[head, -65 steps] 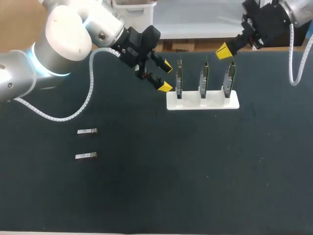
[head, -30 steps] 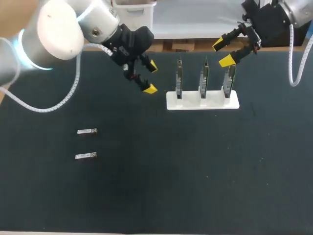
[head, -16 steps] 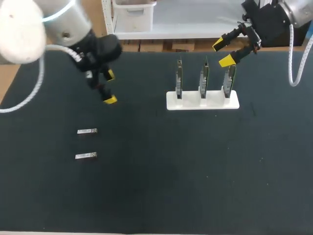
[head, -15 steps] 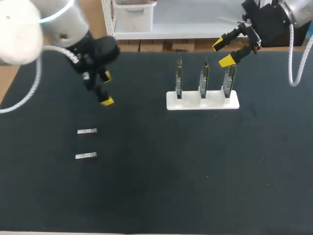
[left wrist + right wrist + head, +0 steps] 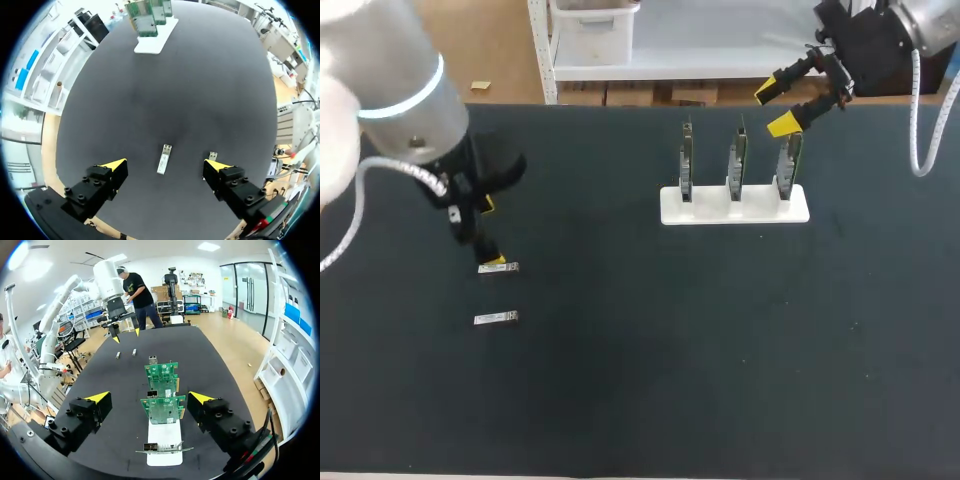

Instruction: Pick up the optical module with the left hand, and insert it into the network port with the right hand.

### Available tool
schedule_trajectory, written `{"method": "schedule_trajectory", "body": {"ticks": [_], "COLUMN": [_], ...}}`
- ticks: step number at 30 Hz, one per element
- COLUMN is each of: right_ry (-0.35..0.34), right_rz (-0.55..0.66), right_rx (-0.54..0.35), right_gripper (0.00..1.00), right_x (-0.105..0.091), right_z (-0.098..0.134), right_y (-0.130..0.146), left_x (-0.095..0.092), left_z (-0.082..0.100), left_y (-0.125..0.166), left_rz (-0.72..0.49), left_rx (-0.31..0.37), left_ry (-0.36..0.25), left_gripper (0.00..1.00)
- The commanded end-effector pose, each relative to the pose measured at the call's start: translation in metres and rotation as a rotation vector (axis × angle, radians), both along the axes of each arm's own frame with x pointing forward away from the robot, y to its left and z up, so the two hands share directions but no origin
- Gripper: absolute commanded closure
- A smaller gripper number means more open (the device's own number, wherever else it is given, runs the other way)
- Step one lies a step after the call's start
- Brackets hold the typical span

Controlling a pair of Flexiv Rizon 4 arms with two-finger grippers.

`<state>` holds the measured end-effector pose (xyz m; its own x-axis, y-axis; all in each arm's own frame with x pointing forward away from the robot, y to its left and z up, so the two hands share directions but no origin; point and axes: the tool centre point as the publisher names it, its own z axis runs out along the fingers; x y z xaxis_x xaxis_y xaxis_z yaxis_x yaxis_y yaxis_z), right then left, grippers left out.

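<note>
Silver optical module [image 5: 163, 159] midway under spread left pincer [image 5: 165, 164]; in head view, tip-overlapped.

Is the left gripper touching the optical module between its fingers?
Apart. Left wrist view: the optical module lies between the left gripper's open fingers, bare mat on both sides.

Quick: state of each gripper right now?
Left gripper: open, empty, over an optical module.
Right gripper: open, empty.
</note>
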<state>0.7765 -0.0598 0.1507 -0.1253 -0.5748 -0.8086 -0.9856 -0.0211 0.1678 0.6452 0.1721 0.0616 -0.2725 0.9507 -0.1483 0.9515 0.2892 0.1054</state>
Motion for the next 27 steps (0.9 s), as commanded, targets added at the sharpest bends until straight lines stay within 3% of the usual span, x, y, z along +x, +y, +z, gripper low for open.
{"method": "schedule_trajectory", "body": {"ticks": [1,13,27], "right_ry": [-0.004,-0.004,-0.004], "right_rz": [-0.004,-0.004,-0.004], "right_rx": [-0.001,-0.001,-0.001], "right_gripper": [0.00,0.00,0.00], "right_x": [-0.002,-0.002,-0.002], "right_z": [0.000,0.000,0.000], "right_y": [0.000,0.000,0.000], "left_x": [-0.006,0.000,0.004], "left_z": [-0.013,-0.037,-0.059], "left_y": [0.011,0.017,0.019], "left_rz": [-0.004,-0.135,-0.179], "left_rx": [0.008,-0.004,0.042], "left_ry": [-0.033,0.065,0.092], "left_gripper": [0.00,0.00,0.00]}}
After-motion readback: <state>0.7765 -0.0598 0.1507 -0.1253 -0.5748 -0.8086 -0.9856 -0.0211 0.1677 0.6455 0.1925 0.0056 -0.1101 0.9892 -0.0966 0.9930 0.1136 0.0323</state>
